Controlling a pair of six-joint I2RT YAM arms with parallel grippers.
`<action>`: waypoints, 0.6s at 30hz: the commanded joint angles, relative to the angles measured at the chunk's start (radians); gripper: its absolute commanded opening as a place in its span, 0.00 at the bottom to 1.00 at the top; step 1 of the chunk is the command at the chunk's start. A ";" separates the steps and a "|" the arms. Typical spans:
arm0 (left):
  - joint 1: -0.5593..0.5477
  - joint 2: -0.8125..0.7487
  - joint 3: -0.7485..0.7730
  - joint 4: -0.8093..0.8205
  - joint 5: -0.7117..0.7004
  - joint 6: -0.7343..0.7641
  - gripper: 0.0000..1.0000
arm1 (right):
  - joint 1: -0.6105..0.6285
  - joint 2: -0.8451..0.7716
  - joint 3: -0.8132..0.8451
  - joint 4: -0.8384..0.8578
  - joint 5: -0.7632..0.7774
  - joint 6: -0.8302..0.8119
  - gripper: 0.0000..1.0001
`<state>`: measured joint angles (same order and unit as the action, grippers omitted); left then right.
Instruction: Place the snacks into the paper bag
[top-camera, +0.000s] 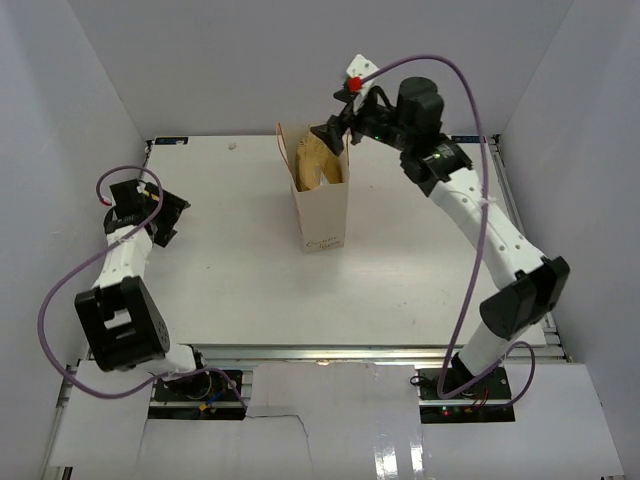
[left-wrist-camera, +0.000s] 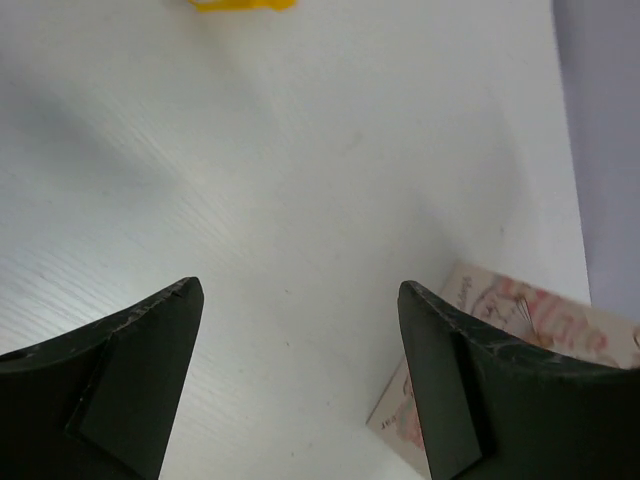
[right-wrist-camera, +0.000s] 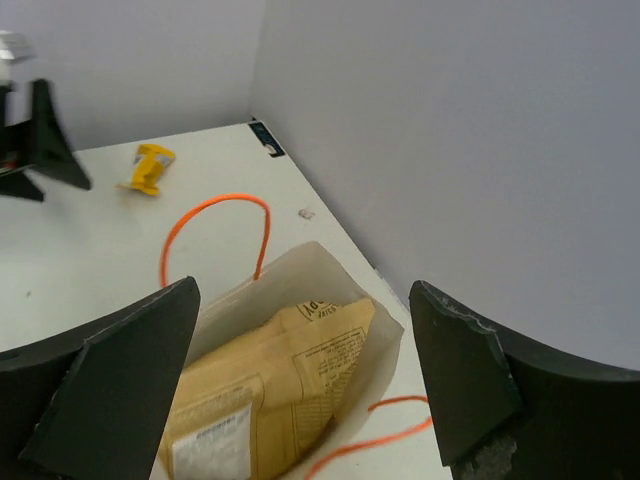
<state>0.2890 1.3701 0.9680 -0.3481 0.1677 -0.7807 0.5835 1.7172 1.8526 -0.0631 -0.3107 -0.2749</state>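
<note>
Robot test cell, laboratory type. White counter (top-camera: 230, 280) boxed on three sides by plain pale walls (top-camera: 300, 60). Two white-and-black arms, left (top-camera: 125, 262) and right (top-camera: 480, 220), bolted along the frame's lower edge. Loose purple cables (top-camera: 41, 315). Exposed circuit boards (top-camera: 200, 392) at the bases.

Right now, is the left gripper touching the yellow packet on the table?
Apart. The left wrist view shows the yellow packet at the frame's top edge and the open left gripper low in frame, with bare table between them.
</note>
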 joint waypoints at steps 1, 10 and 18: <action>0.044 0.134 0.137 0.004 -0.003 -0.048 0.89 | -0.057 -0.126 -0.062 -0.154 -0.335 -0.115 0.91; 0.088 0.541 0.426 0.029 -0.215 0.014 0.89 | -0.286 -0.352 -0.458 -0.175 -0.455 -0.110 0.91; 0.088 0.777 0.691 -0.071 -0.248 0.064 0.82 | -0.424 -0.403 -0.561 -0.175 -0.513 -0.061 0.89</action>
<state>0.3748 2.1437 1.5917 -0.3820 -0.0540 -0.7540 0.1726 1.3685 1.2831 -0.2642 -0.7624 -0.3599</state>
